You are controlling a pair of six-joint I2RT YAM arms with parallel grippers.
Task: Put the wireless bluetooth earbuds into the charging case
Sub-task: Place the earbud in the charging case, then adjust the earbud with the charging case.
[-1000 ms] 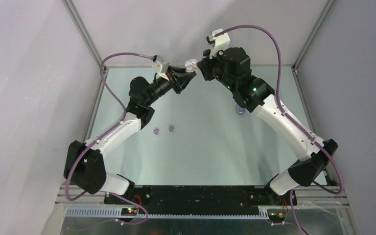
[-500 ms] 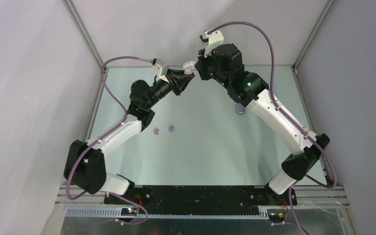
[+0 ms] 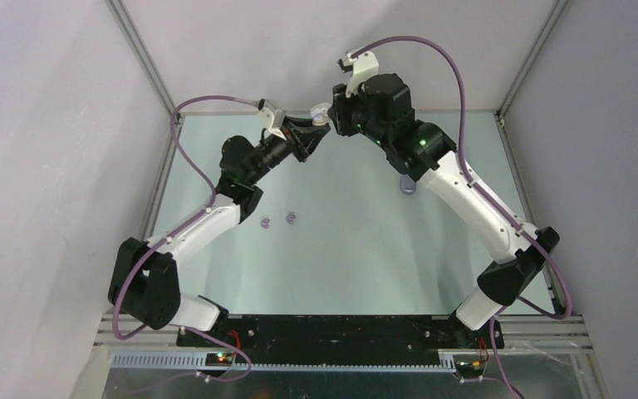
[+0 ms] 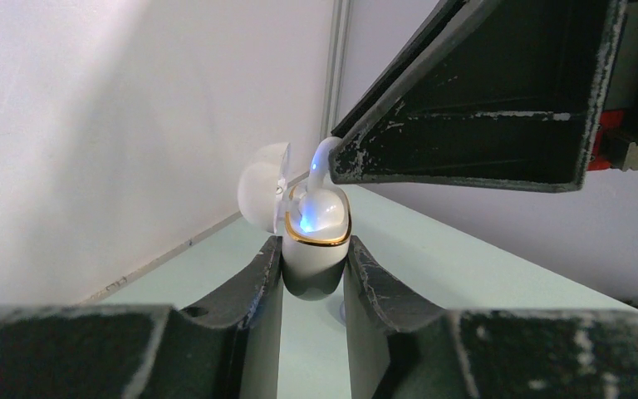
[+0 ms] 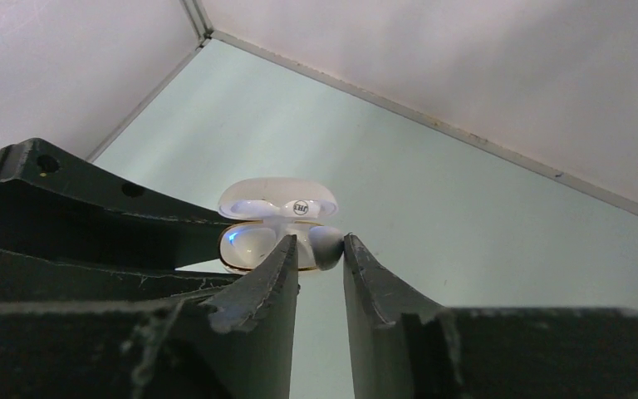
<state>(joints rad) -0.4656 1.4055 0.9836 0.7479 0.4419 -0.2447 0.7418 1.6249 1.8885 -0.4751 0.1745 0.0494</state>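
L gripper (image 4: 314, 243) is clamping the white case (image 4: 316, 264) by its lower half, jaws tight on both sides. It's holding it up off the table (image 3: 357, 249), near the top-centre of the overhead view, w/ the lid (image 4: 262, 193) flipped open to the left. Guessing that's so the open top is facing the other arm and the case isn't skidding around while a bud goes in.

R gripper (image 5: 321, 249) is reaching in from the right, jaws a narrow gap apart w/ a white bud (image 5: 326, 247) sitting between the tips, right at the case's rim. Can't tell if it's pinching the bud or letting go tbh.

Inside the case: a seated bud (image 4: 306, 218) is sitting in one slot, blue light glowing. The other slot is prob where the white bud is going, and its stem is sticking up, so not fully down imo.

Two purple buds (image 3: 265, 222) are lying loose on the table, centre-left of the overhead view, well apart from the case. A small purplish round thing (image 3: 407, 184) is peeking out under the R arm. Maybe another case, too small to say.
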